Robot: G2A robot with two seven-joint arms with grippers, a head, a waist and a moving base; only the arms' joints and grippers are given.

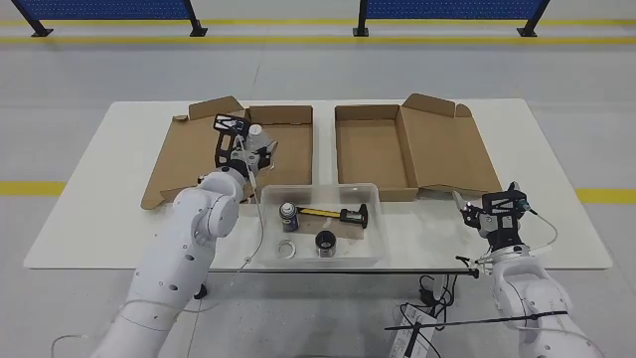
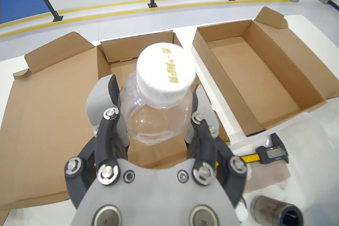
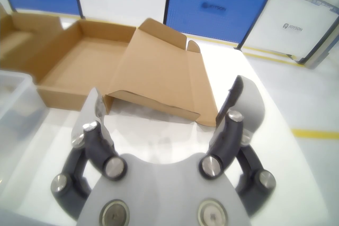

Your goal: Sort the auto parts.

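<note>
White table [image 1: 556, 139], fenced floor behind. Left pincer [image 2: 155, 94] clamps a clear bottle [image 2: 159, 115], cap up, with the left box [image 2: 53, 105] beneath, probably its drop spot. Right pincer [image 3: 166, 89] gapes empty, right box [image 3: 87, 62] ahead. Count: two boxes, one bin [image 1: 370, 191] holding caliper [image 1: 333, 213], cylinder [image 1: 288, 217], pale ring [image 1: 286, 249], dark round part [image 1: 326, 247].

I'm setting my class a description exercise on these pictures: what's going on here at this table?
A two-armed robot is sorting parts. Its left claw is shut on a clear bottle with a white cap, held over the left cardboard box. Its right claw is open above the table beside the right cardboard box. A caliper, a metal cylinder and smaller parts lie in the clear bin.
</note>
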